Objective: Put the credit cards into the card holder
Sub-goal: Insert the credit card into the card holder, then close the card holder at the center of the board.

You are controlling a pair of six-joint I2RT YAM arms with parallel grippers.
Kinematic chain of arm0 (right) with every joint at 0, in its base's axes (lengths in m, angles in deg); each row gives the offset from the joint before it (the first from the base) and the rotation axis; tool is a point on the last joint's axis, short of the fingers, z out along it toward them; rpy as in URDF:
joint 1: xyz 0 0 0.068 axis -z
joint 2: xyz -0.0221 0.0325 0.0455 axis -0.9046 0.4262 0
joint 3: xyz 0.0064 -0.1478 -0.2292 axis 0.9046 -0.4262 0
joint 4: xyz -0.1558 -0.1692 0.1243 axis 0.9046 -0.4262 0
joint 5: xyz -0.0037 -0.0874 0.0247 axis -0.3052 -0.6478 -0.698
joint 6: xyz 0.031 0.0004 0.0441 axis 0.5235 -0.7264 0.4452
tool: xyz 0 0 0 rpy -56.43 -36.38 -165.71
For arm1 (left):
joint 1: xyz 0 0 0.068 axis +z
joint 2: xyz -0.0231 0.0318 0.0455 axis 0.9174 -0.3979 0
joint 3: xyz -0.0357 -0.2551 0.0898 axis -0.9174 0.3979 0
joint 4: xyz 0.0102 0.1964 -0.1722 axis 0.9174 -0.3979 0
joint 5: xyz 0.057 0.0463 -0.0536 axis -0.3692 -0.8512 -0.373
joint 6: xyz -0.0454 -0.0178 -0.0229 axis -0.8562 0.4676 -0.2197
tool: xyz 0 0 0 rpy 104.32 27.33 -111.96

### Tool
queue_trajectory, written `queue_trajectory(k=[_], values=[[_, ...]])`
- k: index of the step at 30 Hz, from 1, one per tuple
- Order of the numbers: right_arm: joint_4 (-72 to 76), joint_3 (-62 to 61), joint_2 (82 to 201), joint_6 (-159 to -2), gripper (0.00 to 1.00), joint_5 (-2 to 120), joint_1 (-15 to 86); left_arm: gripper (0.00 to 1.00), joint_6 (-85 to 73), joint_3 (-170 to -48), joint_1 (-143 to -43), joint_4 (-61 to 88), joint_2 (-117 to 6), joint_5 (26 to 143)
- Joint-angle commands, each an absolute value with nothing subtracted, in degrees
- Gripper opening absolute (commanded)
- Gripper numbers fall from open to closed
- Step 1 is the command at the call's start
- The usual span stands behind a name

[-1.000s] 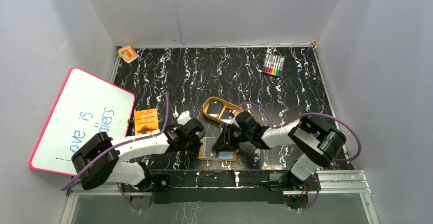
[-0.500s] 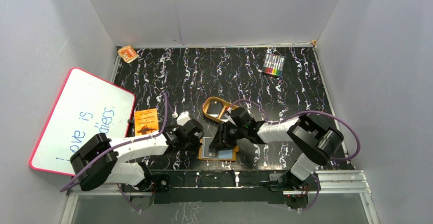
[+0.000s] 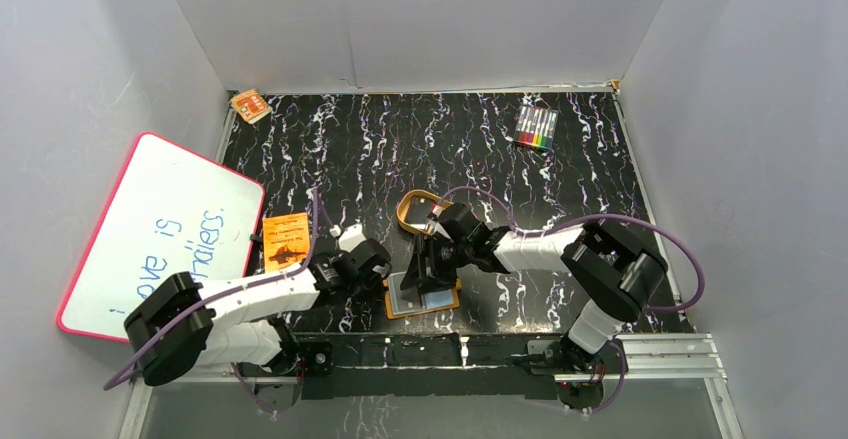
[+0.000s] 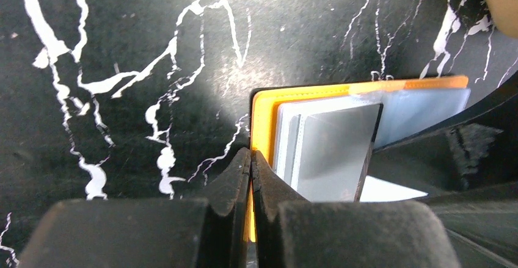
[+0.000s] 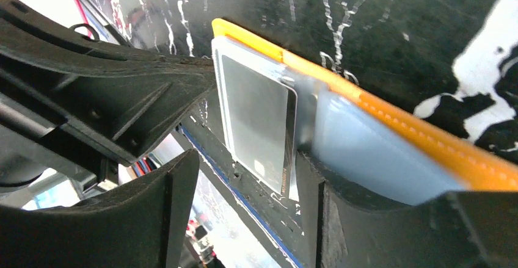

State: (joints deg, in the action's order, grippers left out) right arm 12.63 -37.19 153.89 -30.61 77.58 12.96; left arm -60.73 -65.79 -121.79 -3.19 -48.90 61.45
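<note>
Revealing, wrist-only: card (image 5: 253,121) at card holder (image 5: 391,119); left end effector (image 4: 251,156) closed, right end effector (image 5: 244,179) open.

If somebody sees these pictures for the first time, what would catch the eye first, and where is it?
Most striking is the open card holder at the near middle of the table, where both arms meet: the left hand is shut at its left edge and the right hand is open above it. A credit card sits partly inside a clear sleeve. Next comes the pink-rimmed whiteboard at the far left.
</note>
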Motion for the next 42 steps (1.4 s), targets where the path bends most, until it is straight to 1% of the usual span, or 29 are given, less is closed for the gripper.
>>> queue_trajectory(k=[1,3,9,12,15,18,21,23,29,32,36,42], values=[[4.10,-32.47,150.97,-36.59,0.72,74.91,12.66,0.01,-61.99,-64.34,-122.01,-9.80,-45.29,58.25],[1.60,-31.17,150.28,-37.81,0.74,74.20,12.72,0.04,-62.38,-64.16,-121.97,-10.25,-44.21,57.74],[-6.46,-28.13,147.23,-41.98,0.74,70.91,12.70,0.11,-62.74,-65.08,-121.92,-12.46,-43.06,56.68],[-11.78,-26.82,144.31,-44.72,0.74,67.37,12.78,0.19,-62.44,-65.76,-121.92,-13.77,-41.73,55.95],[-17.63,-26.01,140.82,-49.38,0.73,61.02,12.88,0.27,-61.92,-66.69,-121.92,-14.93,-39.94,55.59],[-22.28,-27.07,137.62,-53.73,0.72,54.32,13.73,0.39,-60.92,-67.26,-121.92,-15.01,-37.88,56.00],[-21.77,-31.28,134.58,-55.58,0.69,53.76,15.69,0.50,-58.81,-66.56,-121.91,-11.82,-36.74,58.17],[-19.38,-33.78,133.64,-55.72,0.66,55.00,16.38,0.54,-57.36,-66.31,-121.92,-9.18,-37.29,60.06],[-11.88,-38.19,134.10,-51.81,0.66,58.89,17.32,0.65,-54.00,-68.04,-121.92,-3.38,-43.10,63.72],[-11.22,-38.70,134.72,-50.65,0.66,58.81,17.40,0.68,-52.77,-69.11,-121.92,-2.60,-46.32,64.51],[-11.63,-40.10,133.57,-50.06,0.63,57.47,17.41,0.68,-52.16,-69.50,-121.92,-2.91,-49.90,64.77],[-12.92,-42.17,130.77,-49.36,0.62,56.07,17.42,0.64,-53.00,-69.26,-121.92,-4.99,-55.00,64.09]])
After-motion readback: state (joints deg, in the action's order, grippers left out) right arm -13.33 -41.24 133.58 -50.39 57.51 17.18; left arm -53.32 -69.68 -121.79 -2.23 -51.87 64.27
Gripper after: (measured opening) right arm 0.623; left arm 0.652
